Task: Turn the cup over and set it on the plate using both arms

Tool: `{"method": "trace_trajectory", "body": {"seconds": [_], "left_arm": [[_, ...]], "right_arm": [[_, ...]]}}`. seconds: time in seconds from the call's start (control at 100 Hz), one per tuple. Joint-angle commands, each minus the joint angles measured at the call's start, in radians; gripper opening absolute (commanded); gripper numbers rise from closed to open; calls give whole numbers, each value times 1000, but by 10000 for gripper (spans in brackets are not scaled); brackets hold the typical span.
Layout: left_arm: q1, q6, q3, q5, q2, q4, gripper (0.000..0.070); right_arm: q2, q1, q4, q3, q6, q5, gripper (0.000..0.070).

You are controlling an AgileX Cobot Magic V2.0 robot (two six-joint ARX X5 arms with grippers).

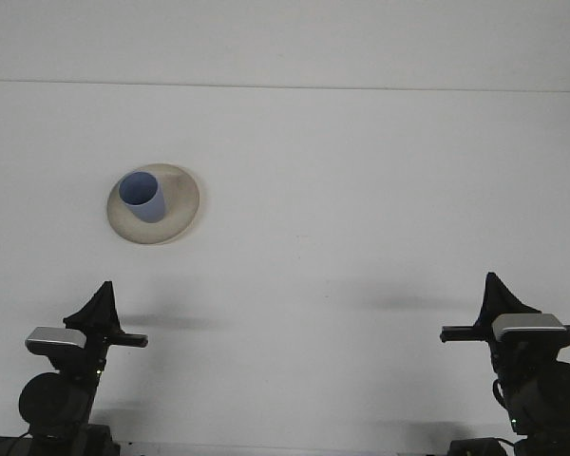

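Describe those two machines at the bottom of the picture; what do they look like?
They are the robot's two arms. The left gripper and right gripper are matte black, with pointed, fin-like fingers. Behind each sits a small silver-grey box on a rounded black body, where tiny green lights glow. A thin black bar juts sideways from each.

A single front camera, mounted high behind the two arms, looks forward and steeply down over the white worktop point(361, 190), taking in its far edge from a distance; both arms enter at the near edge.
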Motion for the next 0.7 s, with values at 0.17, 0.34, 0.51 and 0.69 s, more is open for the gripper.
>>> {"method": "trace_trajectory", "body": {"seconds": [0.17, 0.34, 0.51, 0.69], "left_arm": [[24, 8, -90, 2, -29, 74, 10], [28, 1, -147, 3, -29, 167, 10], [28, 2, -147, 4, -29, 165, 11], [28, 2, -147, 4, -29, 166, 11]], "right_arm": [[4, 0, 10, 2, -5, 3, 1], [4, 0, 10, 2, -5, 3, 1], [4, 0, 10, 2, -5, 3, 1], [4, 0, 10, 2, -5, 3, 1]]}}
